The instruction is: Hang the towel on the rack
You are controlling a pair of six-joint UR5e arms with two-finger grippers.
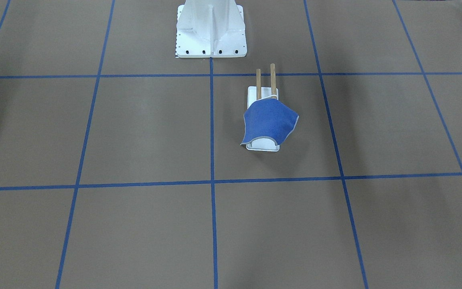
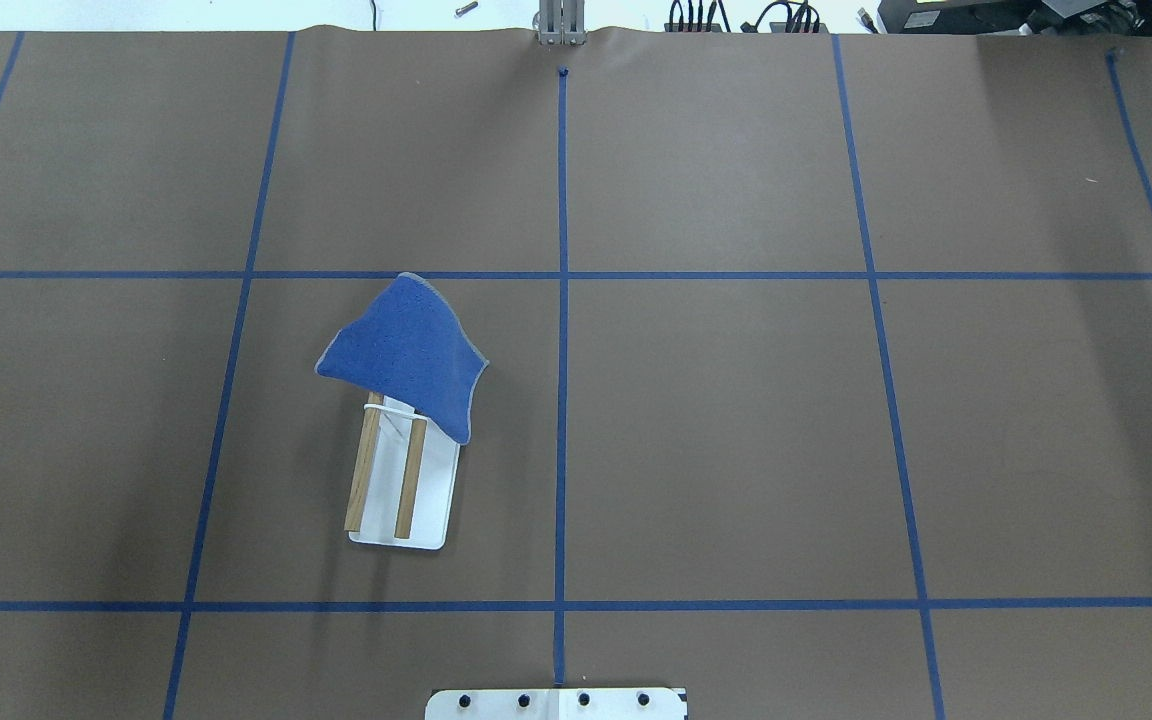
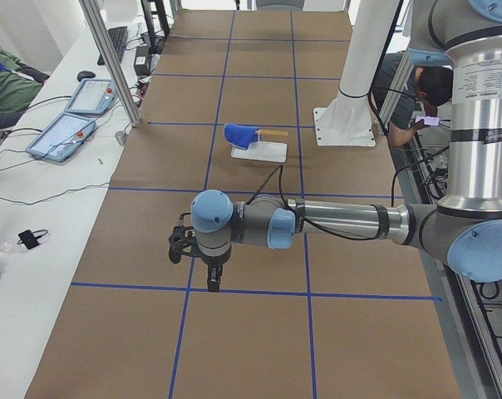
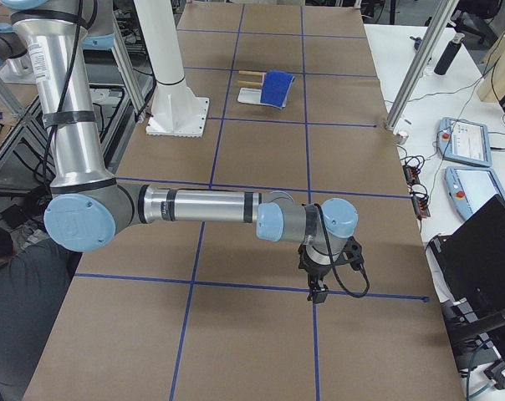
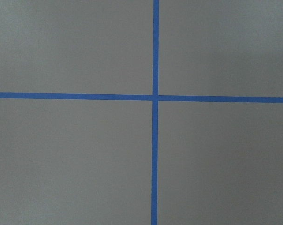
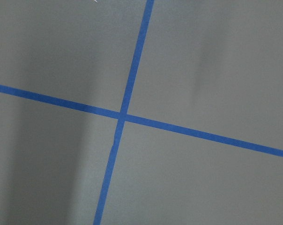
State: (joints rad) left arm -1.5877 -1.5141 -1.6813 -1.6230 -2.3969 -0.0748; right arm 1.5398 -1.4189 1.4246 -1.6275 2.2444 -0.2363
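Overhead exterior is showing you the towel (image 2: pixel 406 355) draping over the rack (image 2: pixel 433 505), so you are only checking its hold; whether the left end effector (image 3: pixel 211 283) or right end effector (image 4: pixel 318 292) is clenched, you cannot tell.

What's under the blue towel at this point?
The towel drapes over one end of the rack; its white base edge peeks out beneath. The rod ends there are covered.

Brown paper-covered table (image 1: pixel 134 132) with blue tape grid lines (image 1: pixel 211 120). Two flat grey control pendants (image 3: pixel 61 135) lie on a white side bench (image 3: pixel 35 224). Person in a green top (image 3: pixel 3 83) beside it.
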